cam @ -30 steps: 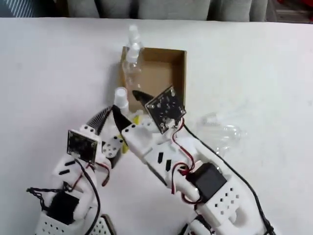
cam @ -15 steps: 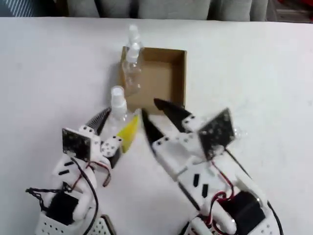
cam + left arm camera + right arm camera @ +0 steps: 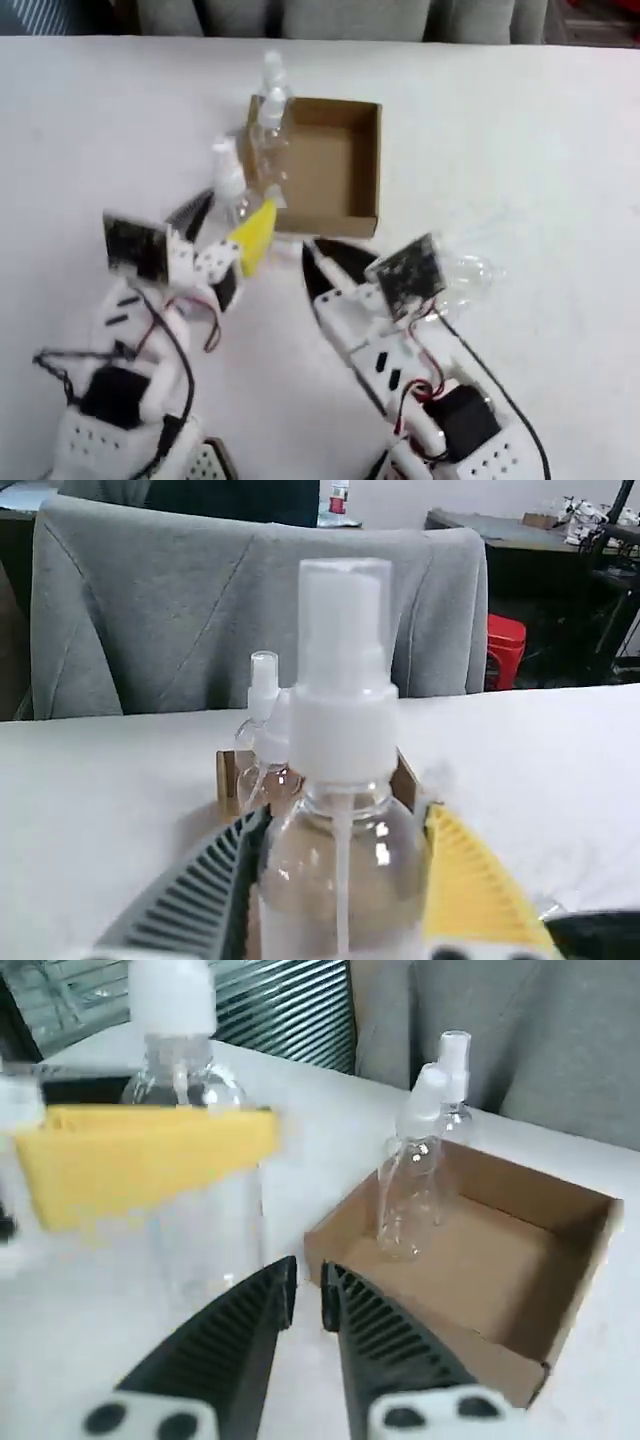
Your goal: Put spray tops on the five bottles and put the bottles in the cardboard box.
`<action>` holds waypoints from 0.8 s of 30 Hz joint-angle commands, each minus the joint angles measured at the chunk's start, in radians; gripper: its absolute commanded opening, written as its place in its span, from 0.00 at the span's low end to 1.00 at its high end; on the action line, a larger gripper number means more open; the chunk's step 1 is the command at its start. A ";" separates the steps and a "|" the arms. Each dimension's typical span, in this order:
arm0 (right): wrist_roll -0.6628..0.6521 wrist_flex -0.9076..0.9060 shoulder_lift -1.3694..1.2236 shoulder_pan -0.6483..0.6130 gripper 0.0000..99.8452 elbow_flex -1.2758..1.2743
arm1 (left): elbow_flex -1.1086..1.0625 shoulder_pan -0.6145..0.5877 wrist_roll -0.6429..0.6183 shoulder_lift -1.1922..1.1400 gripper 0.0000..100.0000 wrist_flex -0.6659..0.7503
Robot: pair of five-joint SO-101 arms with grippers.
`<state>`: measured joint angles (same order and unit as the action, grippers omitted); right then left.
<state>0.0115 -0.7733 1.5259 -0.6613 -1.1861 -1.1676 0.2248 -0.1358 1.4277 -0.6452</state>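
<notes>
While the left gripper (image 3: 232,215) clamps its grey and yellow fingers on the belly of one clear bottle (image 3: 234,196), that bottle sits just outside the left wall of the cardboard box (image 3: 335,165), near the box's front corner. It wears a white spray top (image 3: 343,670). Whether its base touches the table cannot be told.

Three capped bottles show in all: the gripped one and two more at the box's far left corner. Of that pair, the nearer bottle (image 3: 405,1195) stands upright inside the box against the left wall. The farther bottle (image 3: 455,1085) is just behind it, its foot hidden, so inside or outside cannot be told. There is one box, and the rest of its floor is bare brown card.

A heap of clear bottles (image 3: 465,272) lies on its side beside the right arm; how many cannot be made out.

The right gripper (image 3: 312,252) hangs in front of the box's near wall, its black fingers drawn almost together on nothing.

The table (image 3: 520,140) is plain white. Behind it stands a grey upholstered chair (image 3: 150,610), and window blinds (image 3: 270,1000) show past the table's edge.
</notes>
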 commanded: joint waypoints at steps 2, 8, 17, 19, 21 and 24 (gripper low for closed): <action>0.012 0.065 0.088 -0.151 0.02 -0.072 | 0.253 -0.010 -0.012 -0.338 0.07 0.080; 0.012 0.302 0.225 -0.191 0.02 -0.302 | 0.301 0.030 -0.035 -0.417 0.07 0.215; 0.012 0.538 0.271 -0.117 0.02 -0.470 | 0.296 0.111 -0.098 -0.417 0.07 0.209; 0.012 0.538 0.271 -0.107 0.02 -0.471 | 0.299 0.114 -0.098 -0.417 0.07 0.180; 0.012 0.538 0.269 -0.101 0.02 -0.471 | 0.299 0.114 -0.098 -0.417 0.07 0.141; 0.012 0.533 0.265 -0.097 0.02 -0.471 | 0.305 0.114 -0.098 -0.414 0.07 0.107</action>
<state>0.0115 -0.2593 1.7883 -0.7718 -1.6602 -0.9237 0.3230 -0.2432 1.0134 -0.4918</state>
